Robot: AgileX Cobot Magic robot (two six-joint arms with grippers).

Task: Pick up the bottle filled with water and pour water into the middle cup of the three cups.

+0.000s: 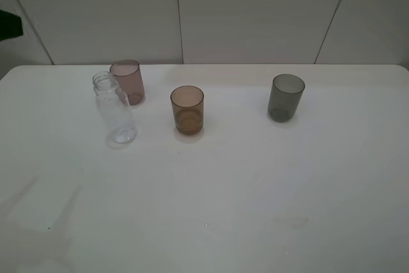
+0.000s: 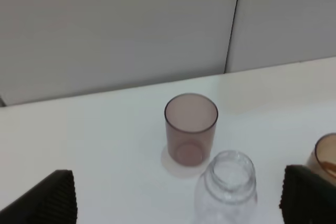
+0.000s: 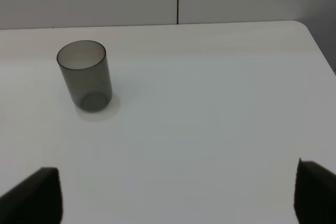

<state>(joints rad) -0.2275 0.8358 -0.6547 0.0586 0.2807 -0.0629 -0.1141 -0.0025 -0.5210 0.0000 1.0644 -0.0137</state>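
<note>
The clear capless bottle (image 1: 116,110) stands upright on the white table, just in front of the pinkish-mauve cup (image 1: 128,81). The amber-brown middle cup (image 1: 187,110) stands to its right, and the smoky grey cup (image 1: 285,97) is further right. Only part of my left gripper shows in the exterior high view. In the left wrist view my left gripper (image 2: 181,199) is open, with the bottle still ahead of its wide-spread fingers, the mauve cup (image 2: 190,129) behind it and the amber cup (image 2: 326,156) at the edge. In the right wrist view my right gripper (image 3: 176,195) is open and empty, well short of the grey cup (image 3: 85,75).
The white table (image 1: 223,209) reaches back to a pale panelled wall. Its rounded far right corner shows in the right wrist view (image 3: 302,24). Part of my left gripper shows at the far left edge, above the table.
</note>
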